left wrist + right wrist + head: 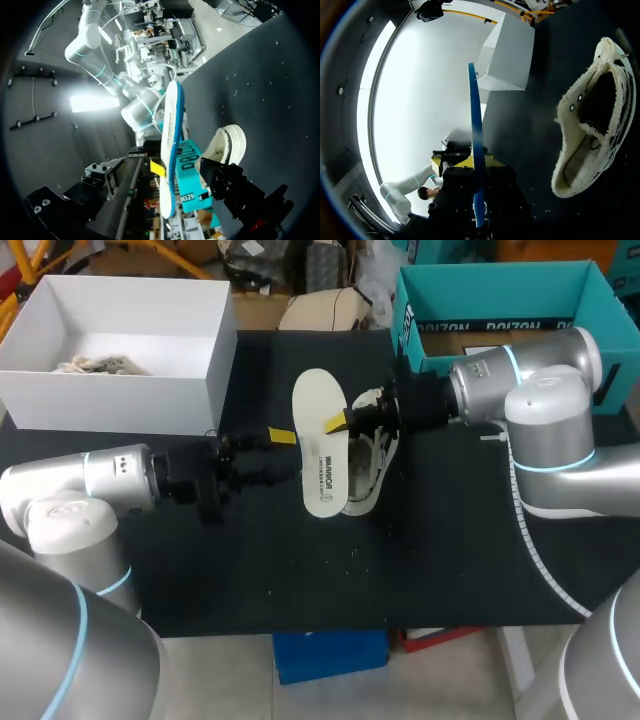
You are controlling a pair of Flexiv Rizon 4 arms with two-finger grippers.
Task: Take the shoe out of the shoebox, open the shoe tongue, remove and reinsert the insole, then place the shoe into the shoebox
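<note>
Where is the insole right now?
Head view: mid-table, the insole is held in the right tool, by the white shoe.

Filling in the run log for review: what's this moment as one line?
right gripper: shut on insole | left gripper: open, near insole | shoe: on table, insole out

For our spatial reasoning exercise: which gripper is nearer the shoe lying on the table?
Right. The right gripper, shut on the upright insole, is close beside the shoe. The left gripper is on the insole's other side, so the insole stands between it and the shoe.
</note>
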